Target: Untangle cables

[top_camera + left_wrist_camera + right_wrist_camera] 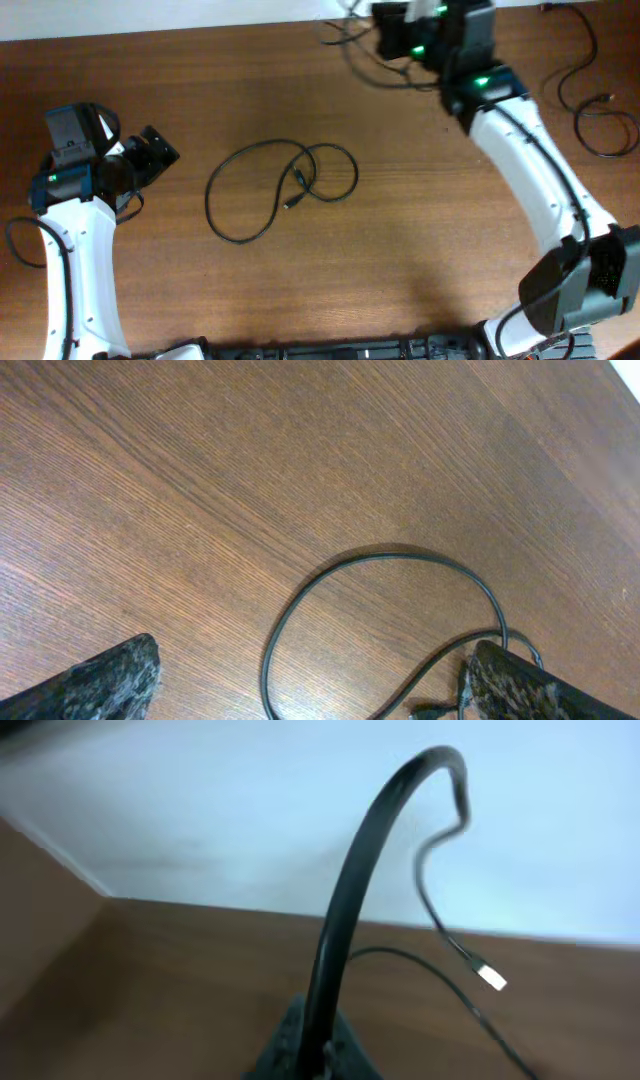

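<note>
Table (300, 90) under me is brown wood, with the grain running left-right in the overhead view and diagonal in my left wrist view. It's matte, under soft even light, with only faint shadows. Pale wall (150, 15) shows as a thin white strip along the upper left edge of the overhead frame; in my right wrist view it fills the top half, plain bluish-white, meeting the table's far edge around mid-frame.

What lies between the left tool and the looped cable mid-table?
Nothing: in the overhead view, only bare wood table separates the left tool from the looped cable.
</note>
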{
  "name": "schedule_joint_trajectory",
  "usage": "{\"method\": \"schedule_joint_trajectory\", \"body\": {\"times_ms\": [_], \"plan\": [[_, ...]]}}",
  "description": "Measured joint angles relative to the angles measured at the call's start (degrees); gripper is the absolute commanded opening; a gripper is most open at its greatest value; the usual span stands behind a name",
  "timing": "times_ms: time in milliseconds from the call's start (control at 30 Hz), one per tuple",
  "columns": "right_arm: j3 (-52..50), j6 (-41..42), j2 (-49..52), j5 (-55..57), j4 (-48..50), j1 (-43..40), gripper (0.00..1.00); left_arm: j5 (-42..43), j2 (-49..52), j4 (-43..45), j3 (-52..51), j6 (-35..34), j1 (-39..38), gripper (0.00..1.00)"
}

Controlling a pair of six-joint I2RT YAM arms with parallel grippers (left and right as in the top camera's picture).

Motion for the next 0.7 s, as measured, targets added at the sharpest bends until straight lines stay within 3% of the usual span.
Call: {"method": "schedule_joint_trajectory", "body": {"times_ms": [200, 333, 433, 500, 567, 600, 700], "plan": [[-0.02, -1.88, 1.84, 0.17, -3.41, -14.36, 0.04, 0.37, 0.00, 0.02, 0.00, 0.00, 0.00, 0.99], [-0.02, -15.15, 7.02, 0.48, -4.59, -16.06, 0.04, 2.43, 0.00, 0.04, 0.00, -0.42, 0.00, 0.99], [0.02, -19.26, 10.43, 1.55, -8.35, -16.06, 0.04, 2.95, 0.00, 0.04, 0.00, -0.92, 0.00, 0.99], [0.02, -20.31, 13.86, 3.74, -10.75, -16.06, 0.17, 3.04, 0.00, 0.04, 0.00, -1.07, 0.00, 0.99], [-0.02, -20.90, 17.18, 6.56, -13.53, -16.09, 0.59, 3.17, 0.00, 0.04, 0.00, -1.09, 0.00, 0.99], [-0.11, -21.03, 17.81, 7.67, -13.92, -16.15, 0.97, 3.19, 0.00, 0.09, 0.00, -1.09, 0.00, 0.99], [-0.15, -20.57, 17.33, 9.01, -14.38, -16.85, 0.99, 3.19, 0.00, 0.33, 0.00, -1.25, 0.00, 0.99]]}}
